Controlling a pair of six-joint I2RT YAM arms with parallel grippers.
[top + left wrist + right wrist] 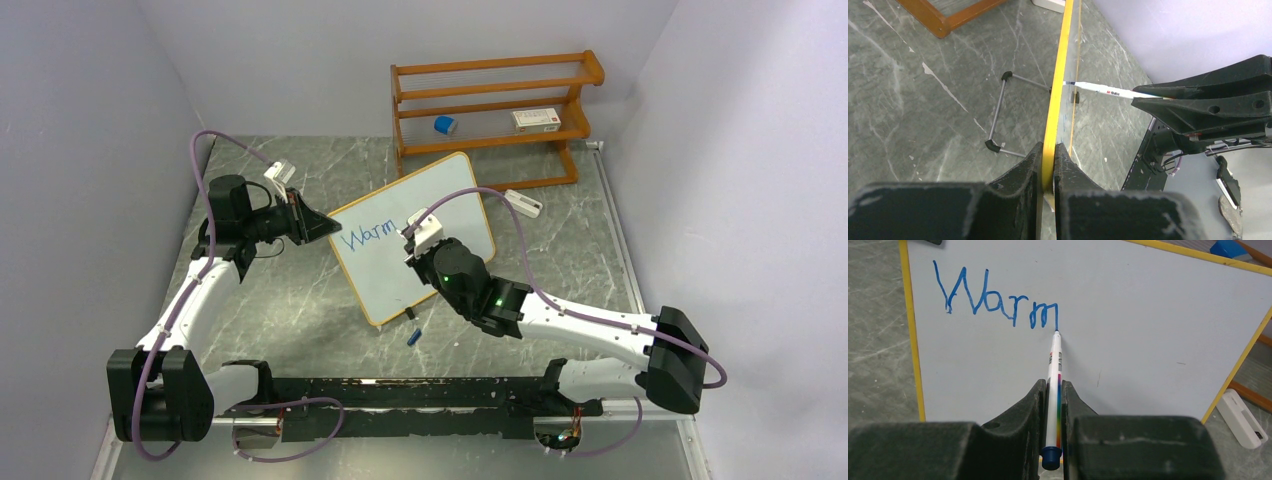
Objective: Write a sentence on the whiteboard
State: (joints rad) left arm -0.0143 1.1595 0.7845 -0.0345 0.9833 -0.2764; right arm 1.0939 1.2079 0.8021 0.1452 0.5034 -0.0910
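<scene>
The flat white orange-framed whiteboard (455,195) is standing on the middle of the grey worktop (300,290), the left end effector (326,228) clenching its left edge. The right end effector (1053,388) is grasping a white marker (1054,360), its tip touching the end of the blue handwriting (993,297) "Warm".

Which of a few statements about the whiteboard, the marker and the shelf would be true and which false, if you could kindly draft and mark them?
1. The sentence on the whiteboard reads only "Warm". True.
2. The right fingers hold the marker clear of the board. False: its tip touches the board at the end of the "m".
3. The left fingers pinch the whiteboard's yellow edge. True.
4. The writing is red. False: it is blue.
5. The shelf rack is bare. False: a blue item and a white box sit on it.
</scene>
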